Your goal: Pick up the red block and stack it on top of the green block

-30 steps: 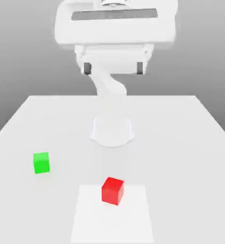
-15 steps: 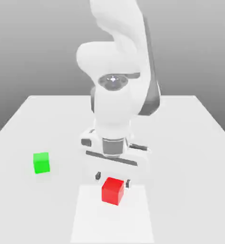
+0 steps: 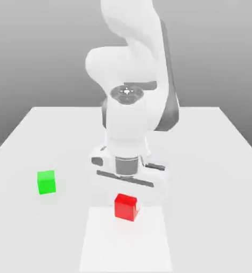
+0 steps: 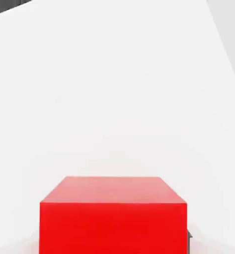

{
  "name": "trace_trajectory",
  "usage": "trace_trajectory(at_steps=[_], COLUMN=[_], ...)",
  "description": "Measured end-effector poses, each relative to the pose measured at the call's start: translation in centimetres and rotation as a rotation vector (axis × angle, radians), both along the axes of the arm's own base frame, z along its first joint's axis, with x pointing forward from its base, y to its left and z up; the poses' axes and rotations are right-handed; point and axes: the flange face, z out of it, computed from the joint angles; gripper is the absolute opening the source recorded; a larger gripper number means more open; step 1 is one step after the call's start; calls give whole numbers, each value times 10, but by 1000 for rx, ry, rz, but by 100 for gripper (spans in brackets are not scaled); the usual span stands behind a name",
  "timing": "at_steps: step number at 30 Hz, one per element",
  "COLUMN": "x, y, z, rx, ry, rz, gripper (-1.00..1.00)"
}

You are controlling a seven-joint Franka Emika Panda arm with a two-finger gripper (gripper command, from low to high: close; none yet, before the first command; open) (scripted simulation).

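The red block (image 3: 126, 207) is held just above the white table (image 3: 213, 160), just in front of the arm's base in the exterior view. My gripper (image 3: 127, 199) is lowered straight over it, its fingers down at the block's sides and shut on it. Seen from the hand view, the red block (image 4: 113, 214) is very close and looms large, just clear of the table. The green block (image 3: 46, 182) sits alone toward the exterior view's left, well apart from the gripper.
A paler square patch (image 3: 125, 242) marks the table under and in front of the red block. The arm's body (image 3: 129, 122) rises behind the gripper. The table's edges run along both sides and the back.
The arm dropped from high above the table down onto the red block. The fingers, wide apart beside the block half a second ago, have closed on it, and the block turned slightly.
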Motion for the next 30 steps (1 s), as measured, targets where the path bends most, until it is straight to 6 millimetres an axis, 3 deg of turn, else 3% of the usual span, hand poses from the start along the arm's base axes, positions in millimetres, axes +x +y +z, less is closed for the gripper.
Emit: trace_trajectory(at_steps=[4, 8, 13, 17, 20, 30], x=[-11, -37, -87, -137, -149, -145], y=[-59, -125, -194, -235, -242, -235], z=[17, 28, 39, 44, 39, 5], rx=[-18, -28, -23, -6, 20, 90], ry=[1, 6, 9, 5, -10, -34], rz=[-7, -9, -14, -14, -9, -2], gripper=[-100, -100, -100, -100, -100, -100])
